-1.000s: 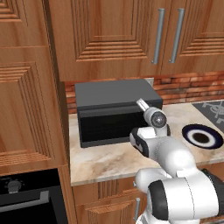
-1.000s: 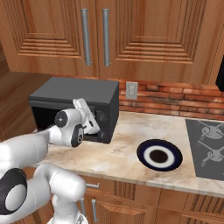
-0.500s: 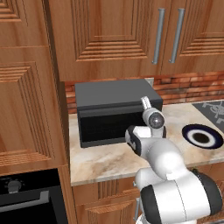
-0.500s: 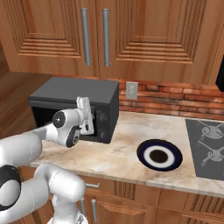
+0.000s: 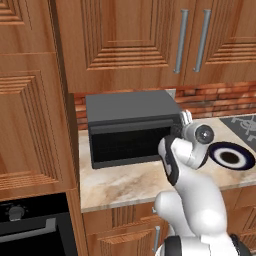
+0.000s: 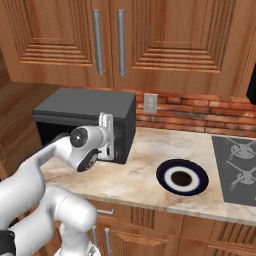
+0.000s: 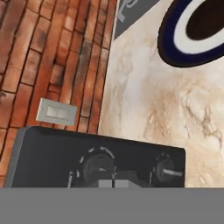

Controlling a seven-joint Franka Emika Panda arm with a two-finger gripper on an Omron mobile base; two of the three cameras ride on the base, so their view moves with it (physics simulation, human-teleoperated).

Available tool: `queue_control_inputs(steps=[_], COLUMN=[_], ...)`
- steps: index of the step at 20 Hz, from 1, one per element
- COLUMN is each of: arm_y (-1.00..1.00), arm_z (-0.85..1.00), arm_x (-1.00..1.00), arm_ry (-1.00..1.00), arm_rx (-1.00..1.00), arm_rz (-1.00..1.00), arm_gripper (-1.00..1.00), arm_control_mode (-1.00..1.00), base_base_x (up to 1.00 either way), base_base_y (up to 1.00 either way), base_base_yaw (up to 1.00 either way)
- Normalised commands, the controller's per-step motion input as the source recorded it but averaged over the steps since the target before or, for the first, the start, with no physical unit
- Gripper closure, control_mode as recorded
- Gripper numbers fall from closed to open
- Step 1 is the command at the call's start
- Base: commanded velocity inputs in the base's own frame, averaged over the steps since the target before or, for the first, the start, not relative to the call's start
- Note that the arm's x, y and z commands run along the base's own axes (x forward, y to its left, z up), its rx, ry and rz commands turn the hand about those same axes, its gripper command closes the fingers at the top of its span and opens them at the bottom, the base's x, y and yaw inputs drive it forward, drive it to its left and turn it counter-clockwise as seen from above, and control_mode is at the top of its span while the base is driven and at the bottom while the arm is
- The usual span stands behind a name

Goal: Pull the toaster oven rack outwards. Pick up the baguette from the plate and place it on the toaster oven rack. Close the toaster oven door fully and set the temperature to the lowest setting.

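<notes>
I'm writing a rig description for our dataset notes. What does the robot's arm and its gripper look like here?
The arm is glossy white with rounded, bulbous segments and dark grey rings at the joints. A round grey cap with a dark centre marks the wrist joint. The gripper is a white block-shaped hand; its fingers are small and dark.

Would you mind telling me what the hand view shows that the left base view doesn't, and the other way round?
Hand view alone: two round knobs on the toaster oven's control strip, seen close, and a wall outlet. Left base view alone: the shut toaster oven door, upper cabinets and the built-in oven. Both share the toaster oven, plate and marble counter.
</notes>
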Motion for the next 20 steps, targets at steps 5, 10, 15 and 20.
queue_control_inputs(steps=[5,10,15,20], arm_y=[-0.35,-0.02,0.0,-0.01], arm_z=[-0.19,-0.43,-0.41,-0.18], arm_x=[-0.24,-0.08,-0.05,0.0], arm_ry=[0.03,0.02,0.04,0.0], arm_rx=[0.0,-0.02,-0.03,0.0], arm_rz=[-0.03,0.01,0.1,0.18], arm_gripper=[1.0,1.0,1.0,1.0], arm_control_mode=[-1.0,-1.0,-1.0,-1.0], base_base_x=[0.0,0.0,0.0,0.0], base_base_y=[0.0,0.0,0.0,0.0], base_base_yaw=[0.0,0.0,0.0,0.0])
